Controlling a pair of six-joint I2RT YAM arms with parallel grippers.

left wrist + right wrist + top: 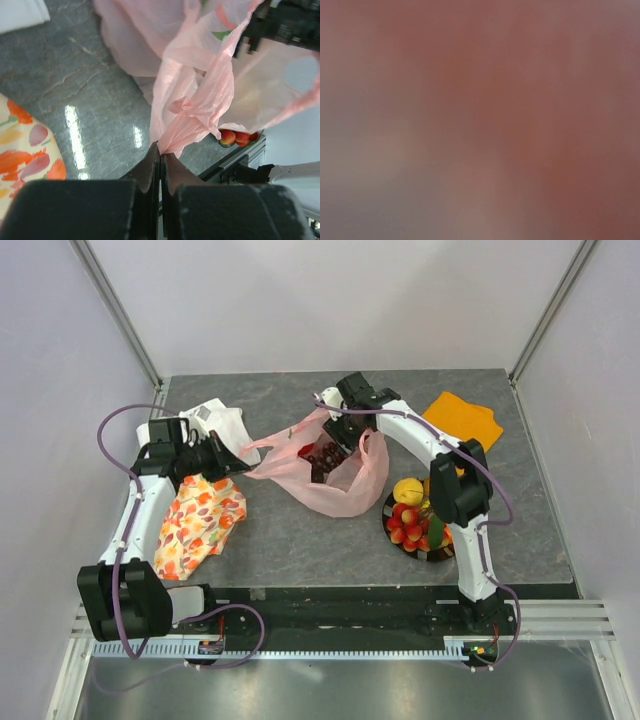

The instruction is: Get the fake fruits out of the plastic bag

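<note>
Left gripper [161, 154] clamped on the pink plastic bag [345, 492], right gripper [330, 448] buried in its mouth

From my seat: the bag is thin, see-through, crinkly film, slumped mid-bench [300, 540] on the grey stone-look top. The left jaws are fully closed, pinching a twisted bit of its edge. The right gripper is down inside the opening, about half open, and its wrist cam is just a pinkish-red blur, so I can't tell whether it's got anything. There's a dark reddish lumpy thing [318, 462] showing inside the bag. Some fake fruits are out, piled on a dark round plate [437, 554] by the right arm: a glossy yellow apple [407, 489] and a red berry cluster [407, 524]. A floral cloth [200, 520] lies flat on the left and a plain orange cloth [462, 420] at the back right.
</note>
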